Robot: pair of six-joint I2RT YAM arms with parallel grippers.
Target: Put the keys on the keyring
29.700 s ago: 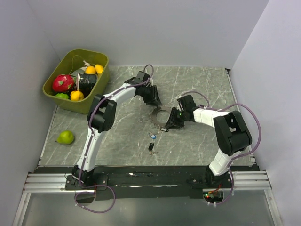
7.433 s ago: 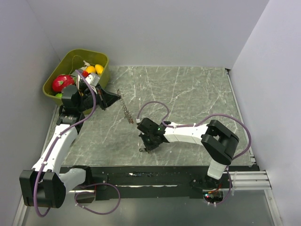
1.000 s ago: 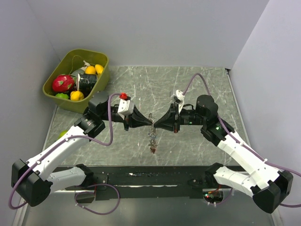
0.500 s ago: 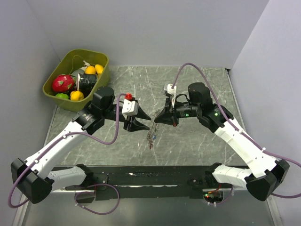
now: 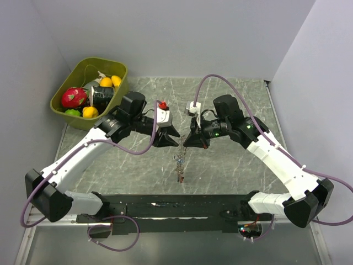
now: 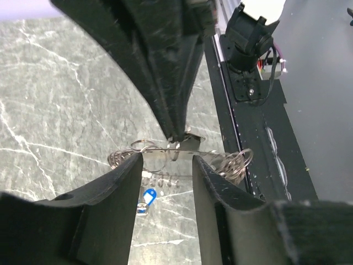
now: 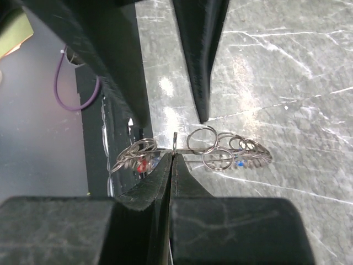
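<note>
The keyring [image 5: 179, 161] hangs edge-on above the table, a thin ring strung with small silvery keys. My right gripper [image 5: 187, 142] is shut on its top edge, and in the right wrist view [image 7: 172, 156] the ring [image 7: 220, 152] stretches to both sides of the closed tips. A red key head [image 7: 142, 164] and a blue one [image 7: 239, 164] show among the ring's teeth. My left gripper [image 5: 170, 138] faces the right one, open, fingers [image 6: 124, 182] either side of the ring [image 6: 182, 150] without touching. A blue-headed key [image 6: 148, 196] shows below; whether it hangs or lies loose is unclear.
A green bin [image 5: 66, 81] full of fruit and a dark can stands at the back left. The black mounting rail [image 5: 176, 201] runs along the table's near edge. Grey walls close in on the left, back and right sides.
My left gripper has opened and let go of the keyring. Both grippers have risen well above the table, and the ring now hangs from the right gripper alone.
</note>
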